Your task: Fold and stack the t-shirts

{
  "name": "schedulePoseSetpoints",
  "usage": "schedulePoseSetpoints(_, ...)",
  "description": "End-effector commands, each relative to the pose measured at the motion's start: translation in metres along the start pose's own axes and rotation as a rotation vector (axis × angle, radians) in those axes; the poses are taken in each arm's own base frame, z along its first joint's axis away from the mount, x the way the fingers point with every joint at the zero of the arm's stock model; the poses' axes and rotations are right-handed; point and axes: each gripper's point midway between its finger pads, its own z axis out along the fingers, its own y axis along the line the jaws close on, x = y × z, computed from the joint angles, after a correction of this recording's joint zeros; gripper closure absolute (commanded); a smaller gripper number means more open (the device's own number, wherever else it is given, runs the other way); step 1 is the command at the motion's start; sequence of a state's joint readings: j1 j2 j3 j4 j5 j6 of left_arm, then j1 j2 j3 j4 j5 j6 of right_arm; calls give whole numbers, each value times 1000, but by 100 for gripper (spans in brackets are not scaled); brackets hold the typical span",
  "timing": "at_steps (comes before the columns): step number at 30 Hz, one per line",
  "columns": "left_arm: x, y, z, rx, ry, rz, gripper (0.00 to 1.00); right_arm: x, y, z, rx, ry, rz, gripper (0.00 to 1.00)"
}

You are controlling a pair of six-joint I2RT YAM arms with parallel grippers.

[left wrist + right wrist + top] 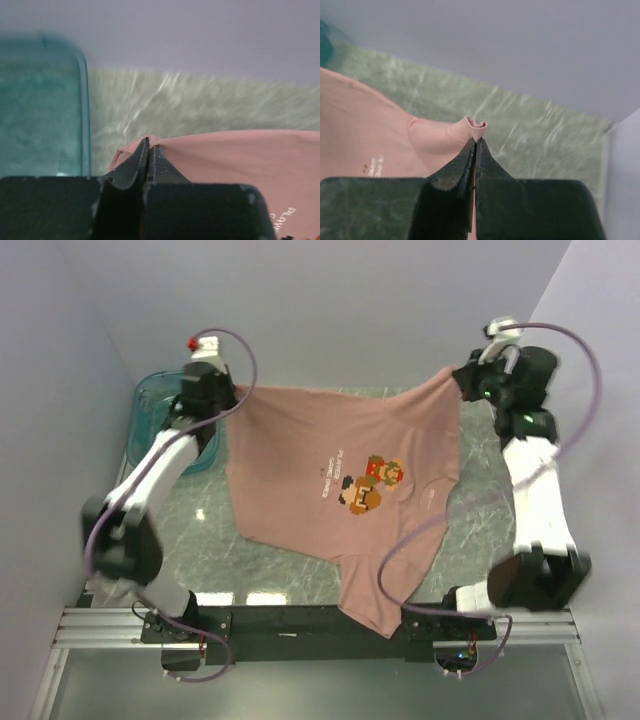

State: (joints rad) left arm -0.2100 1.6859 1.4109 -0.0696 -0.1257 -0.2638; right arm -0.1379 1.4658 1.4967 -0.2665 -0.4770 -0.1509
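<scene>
Both jaws, left and right, tight on the pink t-shirt.

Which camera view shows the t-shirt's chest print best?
The top view: the whole print lies unobstructed on the spread t-shirt. The left wrist view catches only some white text at its bottom edge; the right wrist view only tiny text, no clear picture.
</scene>
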Motion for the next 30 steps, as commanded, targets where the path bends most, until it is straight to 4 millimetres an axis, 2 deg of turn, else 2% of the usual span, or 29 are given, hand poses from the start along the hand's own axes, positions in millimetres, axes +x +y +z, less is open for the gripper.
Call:
schedulePoseSetpoints(1, -128, -22, -121, 138, -414, -47, 100, -109, 35, -102, 21, -249, -174, 100)
schedulePoseSetpoints(2, -128, -23, -139, 158, -427, -50, 99, -115, 39, -118, 42, -241, -172, 100)
schedulePoseSetpoints(3, -137, -26, -159, 182, -456, -56, 100, -153, 48, -154, 68, -330, -216, 100)
schedulePoseSetpoints(4, -157, -28, -200, 210, -534, -65, 100, -167, 54, -172, 80, -363, -230, 100)
schedulePoseSetpoints(5, -164, -30, -220, 228, -561, -72, 100, -183, 58, -191, 109, -399, -242, 100)
schedulePoseSetpoints(6, -172, -32, -241, 248, -583, -82, 100, -212, 70, -228, 134, -471, -273, 100)
schedulePoseSetpoints(7, -186, -33, -276, 277, -644, -94, 100, -227, 76, -249, 155, -511, -280, 100)
schedulePoseSetpoints(8, -193, -35, -294, 297, -672, -103, 100, -241, 81, -268, 174, -550, -291, 100)
schedulePoseSetpoints(9, -205, -39, -318, 330, -709, -114, 100, -268, 94, -314, 223, -646, -317, 100)
schedulePoseSetpoints(11, -219, -41, -361, 370, -768, -129, 100, -287, 99, -342, 269, -721, -318, 100)
schedulePoseSetpoints(12, -225, -40, -375, 381, -795, -142, 100, -299, 106, -373, 312, -806, -335, 100)
schedulePoseSetpoints(14, -239, -39, -408, 402, -857, -153, 100, -307, 108, -393, 358, -867, -345, 100)
schedulePoseSetpoints(15, -243, -38, -418, 407, -875, -151, 99, -310, 112, -405, 375, -894, -352, 100)
schedulePoseSetpoints(17, -251, -38, -430, 410, -898, -149, 100, -312, 111, -409, 398, -902, -358, 100)
schedulePoseSetpoints(18, -252, -37, -428, 403, -899, -142, 100, -311, 108, -405, 401, -894, -354, 100)
schedulePoseSetpoints(20, -251, -37, -413, 379, -879, -138, 100, -310, 102, -395, 402, -871, -348, 100)
schedulePoseSetpoints(21, -249, -37, -405, 370, -866, -133, 100, -308, 93, -380, 403, -843, -342, 100)
schedulePoseSetpoints(23, -239, -38, -375, 354, -819, -129, 100, -305, 84, -363, 398, -809, -331, 100)
schedulePoseSetpoints(24, -235, -38, -364, 345, -804, -128, 100, -300, 72, -339, 390, -763, -318, 100)
schedulePoseSetpoints(26, -218, -37, -322, 305, -733, -120, 100, -290, 59, -309, 367, -707, -304, 100)
schedulePoseSetpoints(27, -213, -37, -308, 292, -716, -113, 100, -277, 43, -276, 351, -645, -286, 100)
schedulePoseSetpoints(29, -198, -38, -263, 259, -652, -100, 100, -259, 27, -238, 323, -582, -267, 100)
schedulePoseSetpoints(30, -184, -37, -240, 241, -609, -93, 100, -238, 14, -204, 298, -536, -256, 100)
